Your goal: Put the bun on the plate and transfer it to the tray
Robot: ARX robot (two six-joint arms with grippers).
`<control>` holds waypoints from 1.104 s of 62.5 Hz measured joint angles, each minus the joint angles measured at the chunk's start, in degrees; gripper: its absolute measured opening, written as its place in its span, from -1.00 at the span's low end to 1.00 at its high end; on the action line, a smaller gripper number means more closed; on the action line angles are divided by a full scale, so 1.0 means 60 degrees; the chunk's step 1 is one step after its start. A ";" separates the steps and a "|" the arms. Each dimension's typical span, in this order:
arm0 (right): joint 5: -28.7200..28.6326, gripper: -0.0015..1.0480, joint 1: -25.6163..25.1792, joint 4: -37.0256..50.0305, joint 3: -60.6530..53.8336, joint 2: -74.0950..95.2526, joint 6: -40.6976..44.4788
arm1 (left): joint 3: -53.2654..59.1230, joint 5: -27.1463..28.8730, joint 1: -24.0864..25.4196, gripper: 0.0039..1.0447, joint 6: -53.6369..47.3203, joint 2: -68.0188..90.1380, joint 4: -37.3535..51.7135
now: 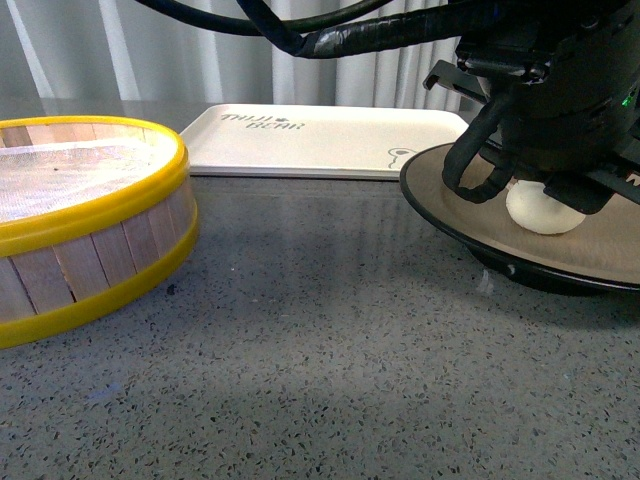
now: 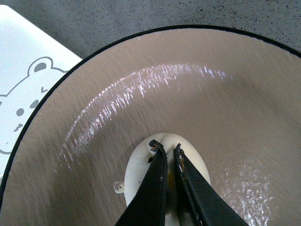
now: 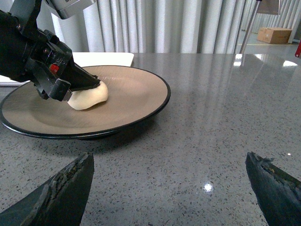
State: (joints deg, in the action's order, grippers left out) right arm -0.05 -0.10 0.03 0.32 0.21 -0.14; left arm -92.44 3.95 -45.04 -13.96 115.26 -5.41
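Note:
The white bun (image 1: 543, 212) rests on the beige, black-rimmed plate (image 1: 450, 180) at the right of the table. My left gripper (image 2: 165, 147) is shut on the bun (image 2: 141, 165), its black fingers pinching the top from above over the plate (image 2: 188, 94). In the right wrist view the bun (image 3: 89, 98) lies on the plate (image 3: 131, 94) with the left gripper (image 3: 94, 84) on it. My right gripper (image 3: 169, 157) stands open low over the bare table, in front of the plate. The cream tray (image 1: 320, 140) with its bear drawing lies just behind the plate.
A yellow-rimmed wooden steamer (image 1: 90, 220) with a white liner stands at the left. The grey speckled tabletop (image 1: 330, 330) stretches between steamer and plate. A curtain hangs behind the tray (image 2: 28, 70).

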 joint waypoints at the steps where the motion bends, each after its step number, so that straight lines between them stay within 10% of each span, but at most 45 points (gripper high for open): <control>1: 0.0000 0.84 0.0000 0.0000 0.0000 0.0000 0.0000 | 0.0000 -0.0004 -0.0004 -0.93 0.0000 0.0000 0.0000; 39: 0.0000 0.84 0.0000 0.0000 0.0000 0.0000 0.0000 | -0.0084 -0.0007 -0.0018 0.92 0.0087 0.0018 -0.0102; 69: 0.0000 0.84 0.0000 0.0000 0.0000 0.0000 0.0000 | 0.1891 0.1107 0.1271 0.88 0.0922 -0.3337 0.1960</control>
State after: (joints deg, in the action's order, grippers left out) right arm -0.05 -0.10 0.03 0.32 0.21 -0.14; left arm -81.10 10.59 -37.41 -8.43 95.24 6.35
